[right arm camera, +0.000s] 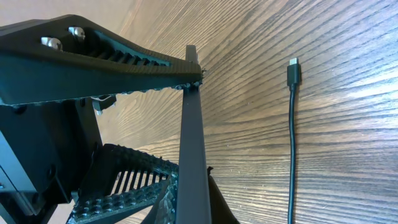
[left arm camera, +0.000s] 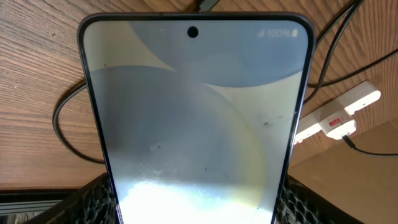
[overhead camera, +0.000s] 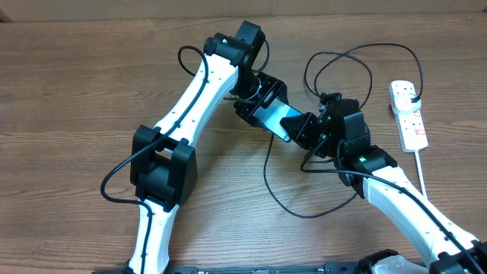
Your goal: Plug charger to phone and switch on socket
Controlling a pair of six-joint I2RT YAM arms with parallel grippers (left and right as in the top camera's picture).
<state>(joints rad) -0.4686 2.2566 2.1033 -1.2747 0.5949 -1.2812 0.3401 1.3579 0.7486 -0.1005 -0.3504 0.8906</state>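
Now left fingers (left arm camera: 93, 200) clamp phone (left arm camera: 196, 124); right fingers (right arm camera: 124, 50) at its edge, grip unclear; charger (right arm camera: 292, 124) unplugged

White tubular links and chunky black joint housings on left arm (overhead camera: 190, 95) and right arm (overhead camera: 403, 198). Thin black cables (overhead camera: 104, 186) looping out at joints behind each wrist. Small green light (overhead camera: 364, 158) behind the right gripper (overhead camera: 297, 128); black ribbed, studded fingers (right arm camera: 118, 53), two silver screws (right arm camera: 76, 31) at their base.
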